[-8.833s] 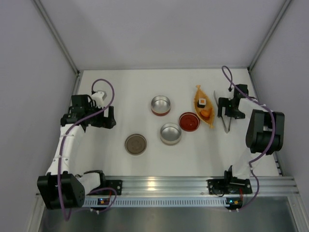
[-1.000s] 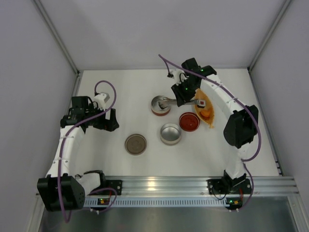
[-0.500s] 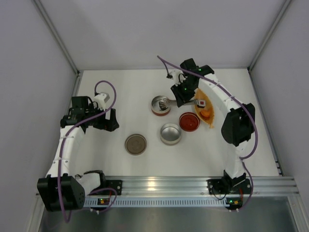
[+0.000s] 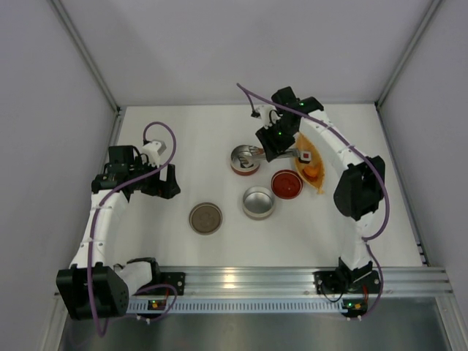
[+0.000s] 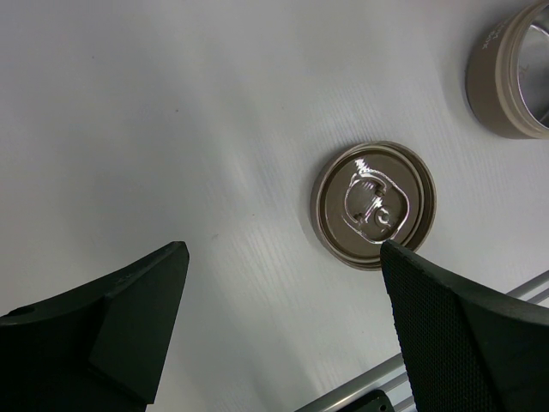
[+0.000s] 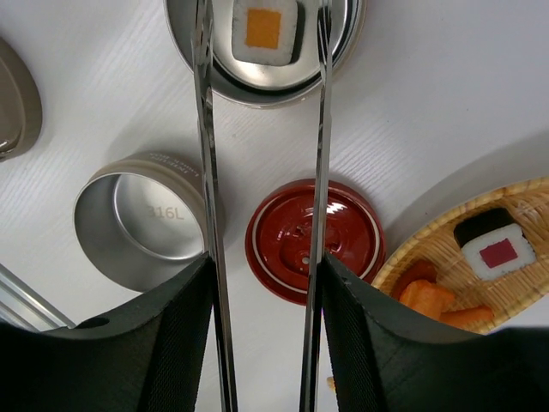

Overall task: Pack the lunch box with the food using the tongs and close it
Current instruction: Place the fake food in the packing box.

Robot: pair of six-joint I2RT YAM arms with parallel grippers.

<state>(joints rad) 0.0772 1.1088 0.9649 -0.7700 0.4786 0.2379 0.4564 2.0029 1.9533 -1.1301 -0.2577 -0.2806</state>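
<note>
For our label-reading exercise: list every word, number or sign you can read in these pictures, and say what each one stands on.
"316L": stamped on the inside floor of the empty round tin, right wrist view.
Fine lettering on that tin's rim: too small to read.
Lettering on the wall of the tin at the corner, left wrist view: blurred.
Raised marks on the red lid: unreadable.

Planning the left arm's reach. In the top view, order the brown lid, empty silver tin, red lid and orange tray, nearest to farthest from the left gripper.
From the left gripper:
1. brown lid, front left
2. empty silver tin, centre
3. red lid, right of centre
4. orange tray, far right
</note>
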